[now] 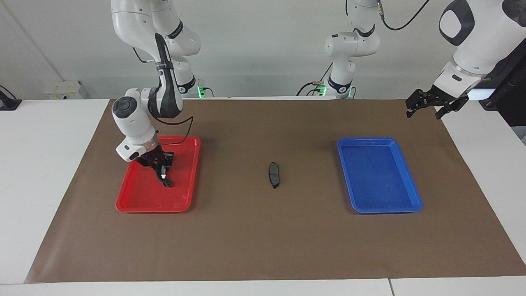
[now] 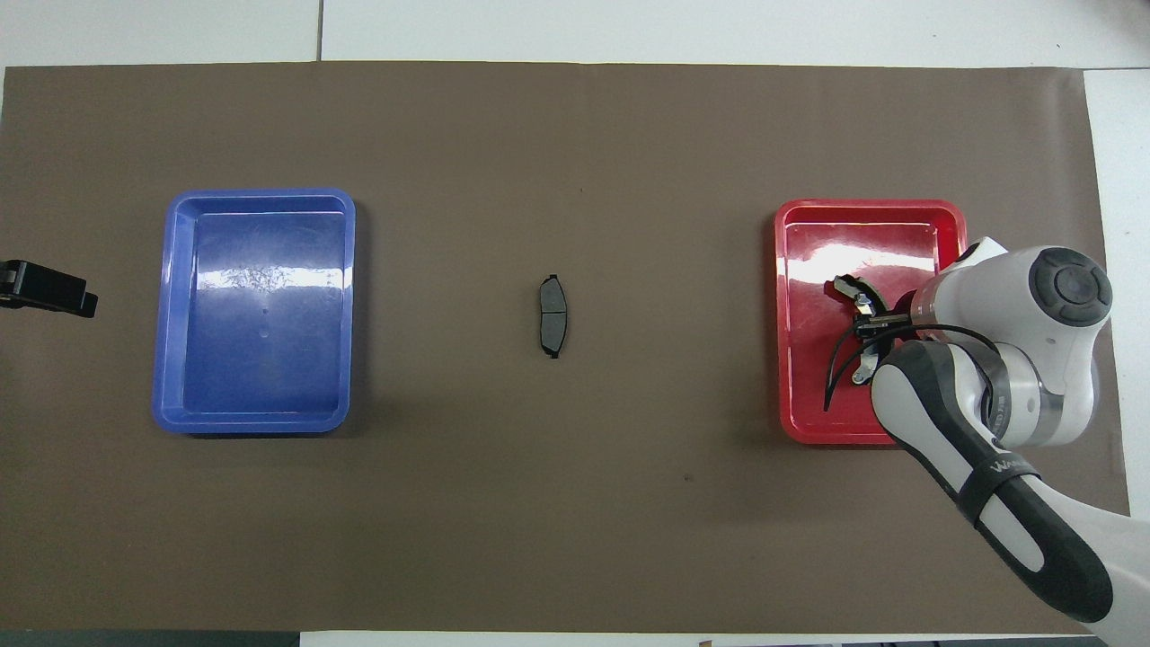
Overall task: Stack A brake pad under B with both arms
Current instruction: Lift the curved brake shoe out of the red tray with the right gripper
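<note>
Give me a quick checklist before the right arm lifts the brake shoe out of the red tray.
1. Right gripper shut on brake shoe: ok.
2. Shoe off the red tray: cannot tell.
3. Small pad lying on the mat at mid-table, apart from both trays: ok.
4. Left gripper open, waiting over the mat's edge at its own end: ok.
5. Blue tray off the route from shoe to pad: ok.

You have bright, even light from above: white glare streaks the glossy blue plastic tray [image 2: 184, 305] and red plastic tray [image 2: 791, 270], shadows stay soft, focus sharp.
</note>
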### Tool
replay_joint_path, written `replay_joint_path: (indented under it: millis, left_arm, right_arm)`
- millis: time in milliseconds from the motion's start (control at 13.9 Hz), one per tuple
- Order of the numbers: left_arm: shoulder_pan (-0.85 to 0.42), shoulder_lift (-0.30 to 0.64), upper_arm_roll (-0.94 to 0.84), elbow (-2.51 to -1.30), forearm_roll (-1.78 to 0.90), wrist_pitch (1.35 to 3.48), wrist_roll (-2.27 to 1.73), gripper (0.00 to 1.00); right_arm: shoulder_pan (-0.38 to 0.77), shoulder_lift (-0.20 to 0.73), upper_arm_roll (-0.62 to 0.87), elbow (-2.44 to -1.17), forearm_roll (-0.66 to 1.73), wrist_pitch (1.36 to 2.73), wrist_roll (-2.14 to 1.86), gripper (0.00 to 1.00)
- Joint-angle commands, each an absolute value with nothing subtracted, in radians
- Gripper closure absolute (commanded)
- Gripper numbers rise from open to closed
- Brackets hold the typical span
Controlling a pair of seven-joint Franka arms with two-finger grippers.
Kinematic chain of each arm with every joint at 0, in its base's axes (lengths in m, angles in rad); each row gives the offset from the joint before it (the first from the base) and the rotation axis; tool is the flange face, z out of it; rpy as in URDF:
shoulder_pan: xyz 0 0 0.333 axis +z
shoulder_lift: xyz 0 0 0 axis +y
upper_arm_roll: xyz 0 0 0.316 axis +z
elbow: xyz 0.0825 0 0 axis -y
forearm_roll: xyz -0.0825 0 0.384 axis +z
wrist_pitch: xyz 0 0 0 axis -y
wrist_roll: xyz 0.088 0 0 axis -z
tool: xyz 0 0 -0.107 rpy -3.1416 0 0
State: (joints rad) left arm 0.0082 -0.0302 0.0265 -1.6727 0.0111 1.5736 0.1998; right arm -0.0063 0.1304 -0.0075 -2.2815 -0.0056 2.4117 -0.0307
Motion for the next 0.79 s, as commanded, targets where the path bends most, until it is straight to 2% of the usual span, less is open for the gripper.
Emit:
replay_joint_path:
  millis: [0, 216, 432, 720]
  left_arm:
    - [0.018, -0.054, 0.023, -1.697, 0.011, 1.577, 0.216, 0.01]
    - [0.017, -0.054, 0.023, -1.697, 0.011, 1.577, 0.216, 0.01]
    - [0.018, -0.054, 0.023, -1.697, 0.011, 1.577, 0.216, 0.01]
    - [0.018, -0.054, 0.023, -1.697, 0.011, 1.577, 0.216, 0.01]
  right_arm:
    - [-0.008, 0.12, 0.006, -2.232, 0.005, 2.326, -0.035, 1.0]
    - [-0.008, 0.118, 0.057, -2.09, 0.005, 2.151, -0.045, 1.0]
    - [0.004, 0.15, 0.118, -1.959, 0.003, 2.071, -0.006, 1.0]
    - [0.202, 0.211, 0.123, -1.85, -0.005, 2.074, 0.315, 1.0]
